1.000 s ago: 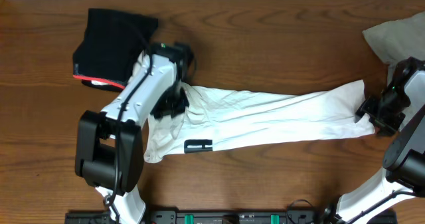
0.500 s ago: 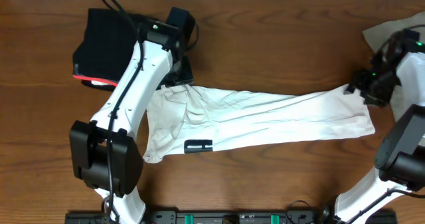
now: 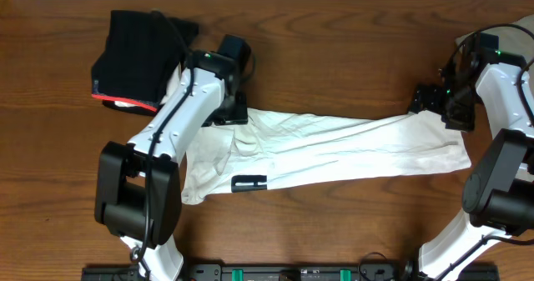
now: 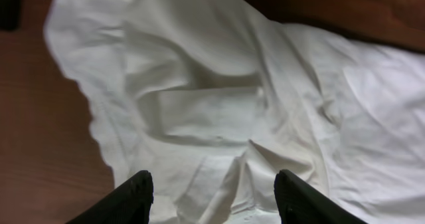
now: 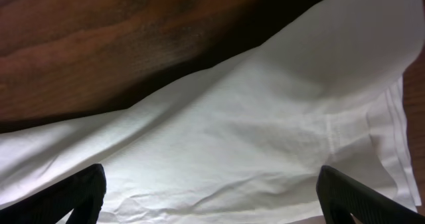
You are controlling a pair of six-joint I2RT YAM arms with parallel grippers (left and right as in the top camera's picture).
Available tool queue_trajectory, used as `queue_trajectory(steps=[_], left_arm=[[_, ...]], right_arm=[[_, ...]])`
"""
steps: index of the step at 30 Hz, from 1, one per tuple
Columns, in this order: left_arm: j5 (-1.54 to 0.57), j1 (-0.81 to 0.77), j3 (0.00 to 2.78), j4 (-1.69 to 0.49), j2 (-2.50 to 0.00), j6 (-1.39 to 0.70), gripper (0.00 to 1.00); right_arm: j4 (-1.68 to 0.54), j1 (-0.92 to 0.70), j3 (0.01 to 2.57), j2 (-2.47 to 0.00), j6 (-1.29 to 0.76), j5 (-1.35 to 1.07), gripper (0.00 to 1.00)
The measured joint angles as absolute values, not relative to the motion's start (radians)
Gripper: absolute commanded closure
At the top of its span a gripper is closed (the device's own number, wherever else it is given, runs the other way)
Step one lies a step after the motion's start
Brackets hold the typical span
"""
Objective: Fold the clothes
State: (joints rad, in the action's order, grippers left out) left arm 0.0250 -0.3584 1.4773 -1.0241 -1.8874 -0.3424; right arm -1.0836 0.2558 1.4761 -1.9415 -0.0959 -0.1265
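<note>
1. Shifted toward the far edge of the table (image 3: 334,64) since a second ago: right tool (image 5: 212,194), now spread wide over the right end of the white T-shirt (image 3: 334,152), pinching nothing.
2. Left tool (image 4: 216,197) only partly open, empty, above the crumpled left end.
3. T-shirt flat on table, long axis left-right, right end slightly farther back; black red-edged garment (image 3: 138,56) near the left end.
</note>
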Motion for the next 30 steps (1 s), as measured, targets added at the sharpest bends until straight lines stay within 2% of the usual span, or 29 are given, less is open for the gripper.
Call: queue_trajectory(steps=[12, 15, 30], left_arm=[[0.013, -0.375, 1.357, -0.868, -1.888, -0.305, 0.40], [0.011, -0.375, 1.349, -0.840, -1.888, -0.305, 0.45], [0.086, -0.375, 1.349, -0.810, -1.888, -0.313, 0.46]], right_arm=[[-1.084, 0.256, 1.476, -1.942, -0.096, -0.126, 0.01], [-1.084, 0.256, 1.476, -1.942, -0.096, -0.126, 0.01], [-1.084, 0.256, 1.476, -1.942, -0.096, -0.126, 0.01]])
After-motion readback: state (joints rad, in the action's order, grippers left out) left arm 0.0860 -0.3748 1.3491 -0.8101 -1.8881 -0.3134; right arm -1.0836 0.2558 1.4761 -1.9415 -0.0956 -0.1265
